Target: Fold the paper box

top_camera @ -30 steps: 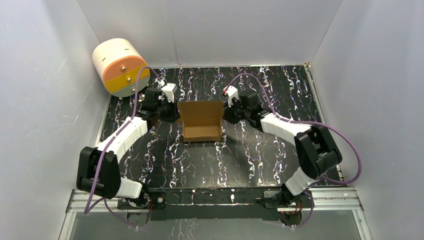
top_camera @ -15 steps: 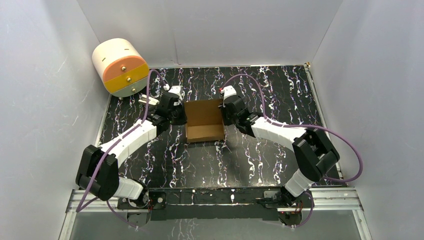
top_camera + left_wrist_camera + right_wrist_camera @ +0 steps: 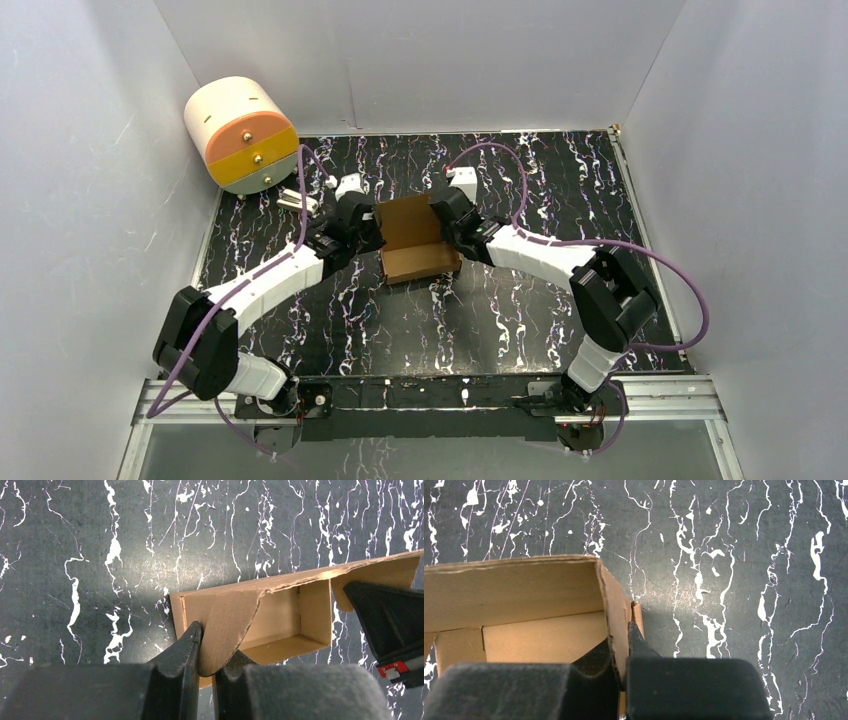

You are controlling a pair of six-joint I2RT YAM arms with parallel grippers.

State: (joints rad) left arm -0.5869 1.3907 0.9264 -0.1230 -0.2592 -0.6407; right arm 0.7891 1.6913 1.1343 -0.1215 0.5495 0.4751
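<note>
The paper box (image 3: 412,238) is a small brown cardboard tray, open at the top, standing on the black marbled table between the two arms. My left gripper (image 3: 368,228) is at its left side, shut on a rounded side flap (image 3: 235,615) of the paper box (image 3: 285,617), as the left wrist view shows. At the opposite side, my right gripper (image 3: 447,225) pinches the right side flap of the paper box's raised lid, one finger inside and one outside. In the left wrist view the right gripper (image 3: 395,625) shows past the box's far end.
A cream, orange and yellow cylindrical drawer unit (image 3: 243,133) stands at the far left corner, with a small light object (image 3: 297,200) on the table just in front of it. White walls enclose the table (image 3: 560,180) on three sides.
Both grippers have swung inward onto the box's sides and shut on its cardboard. The box has turned a little and shifted slightly right.
</note>
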